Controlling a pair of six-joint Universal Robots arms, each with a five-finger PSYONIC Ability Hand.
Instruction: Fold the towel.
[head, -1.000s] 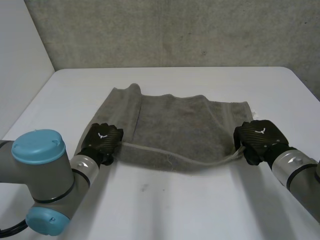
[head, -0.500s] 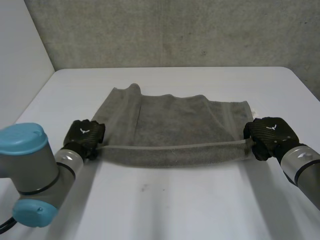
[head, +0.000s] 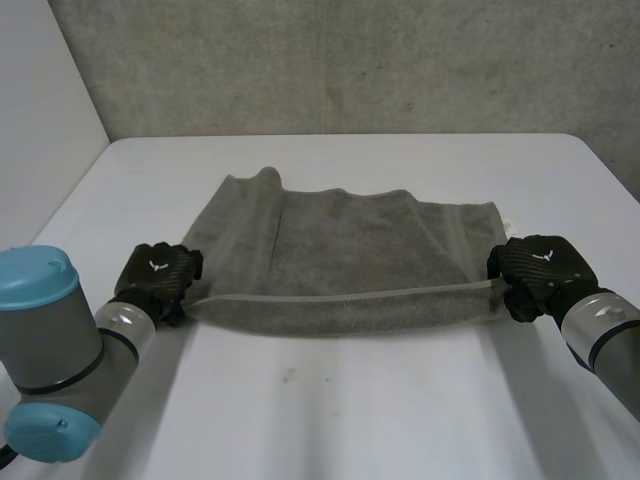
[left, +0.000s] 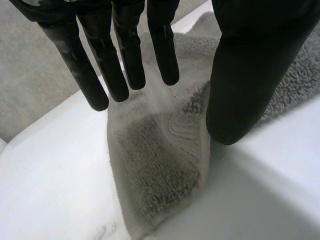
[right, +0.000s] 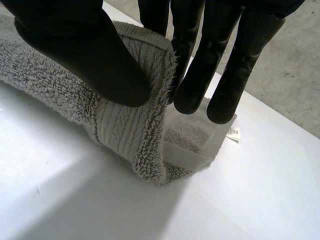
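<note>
Pinching the near corners of the grey terry-cloth towel (head: 350, 250), we have its near edge lifted and stretched taut between us, likely so it can travel to the far edge without sagging. Our left hand (head: 158, 278) nips the near left corner between straight fingers and thumb. Our right hand (head: 535, 268) clamps the near right corner, thumb on top. The towel lies mid white table (head: 350, 410), softly rippled, with a small white label (right: 233, 133) at its right end.

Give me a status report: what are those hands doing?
Left hand pinches near left corner of towel; right hand pinches near right corner. Near edge lifted taut between them. Nothing in the way.
</note>
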